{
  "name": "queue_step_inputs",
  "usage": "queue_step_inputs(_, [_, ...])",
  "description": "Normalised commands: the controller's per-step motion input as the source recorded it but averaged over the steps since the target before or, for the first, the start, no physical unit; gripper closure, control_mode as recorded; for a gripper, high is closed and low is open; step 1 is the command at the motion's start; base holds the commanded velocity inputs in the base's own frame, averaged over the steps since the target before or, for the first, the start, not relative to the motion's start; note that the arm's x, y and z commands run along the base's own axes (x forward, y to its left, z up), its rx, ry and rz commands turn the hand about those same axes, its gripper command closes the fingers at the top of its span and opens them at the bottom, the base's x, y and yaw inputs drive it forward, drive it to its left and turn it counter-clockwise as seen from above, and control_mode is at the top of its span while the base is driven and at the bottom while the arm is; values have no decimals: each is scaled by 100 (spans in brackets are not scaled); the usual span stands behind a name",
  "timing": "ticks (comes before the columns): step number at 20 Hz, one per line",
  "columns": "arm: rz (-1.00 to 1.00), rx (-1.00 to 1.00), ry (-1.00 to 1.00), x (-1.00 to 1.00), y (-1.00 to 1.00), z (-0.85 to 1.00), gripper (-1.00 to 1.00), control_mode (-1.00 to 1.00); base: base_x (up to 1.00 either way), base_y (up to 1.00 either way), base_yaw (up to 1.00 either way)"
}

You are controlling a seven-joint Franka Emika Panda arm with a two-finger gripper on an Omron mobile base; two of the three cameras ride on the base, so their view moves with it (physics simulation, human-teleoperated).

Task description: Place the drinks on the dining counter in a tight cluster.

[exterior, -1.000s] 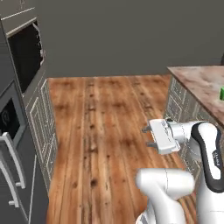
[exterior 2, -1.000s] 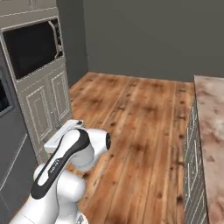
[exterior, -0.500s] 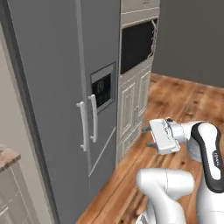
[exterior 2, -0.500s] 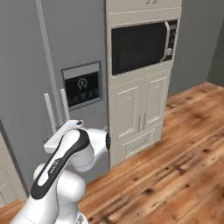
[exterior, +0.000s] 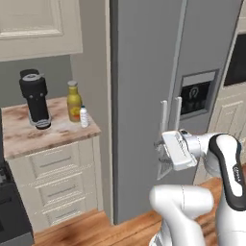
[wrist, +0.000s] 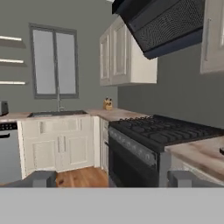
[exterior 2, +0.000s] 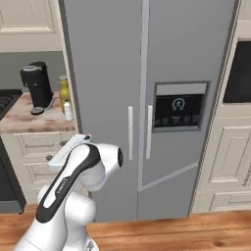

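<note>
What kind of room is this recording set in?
A rendered home kitchen, by the look of it. A tall grey double-door fridge with a dispenser panel stands beside a small marble counter holding a black coffee machine, and the hand view shows a black gas stove under a dark range hood.

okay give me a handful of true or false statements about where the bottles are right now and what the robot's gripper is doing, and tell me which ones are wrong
1. The yellow bottle stands on the small marble counter beside the fridge. True.
2. The small water bottle lies on its side. False: it stands upright, next to the yellow bottle.
3. The gripper holds a bottle. False: its jaws are open and empty, in front of the fridge.
4. The black coffee machine stands on the same counter as the two bottles. True.
5. The fridge doors are open. False: both are shut.
</note>
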Motion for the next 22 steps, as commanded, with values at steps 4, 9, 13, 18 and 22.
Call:
queue_step_inputs(4, [0, 0, 0, 0, 0, 0, -100, 100, -1, 63, 20])
queue_step_inputs(9, [0, 0, 0, 0, 0, 0, -100, 100, 0, 74, 0])
queue_step_inputs(13, [0, 0, 0, 0, 0, 0, -100, 100, 12, 79, -3])
queue_step_inputs(18, [0, 0, 0, 0, 0, 0, -100, 100, 43, 66, -16])
queue_step_inputs(22, [0, 0, 0, 0, 0, 0, -100, 100, 56, 56, -24])
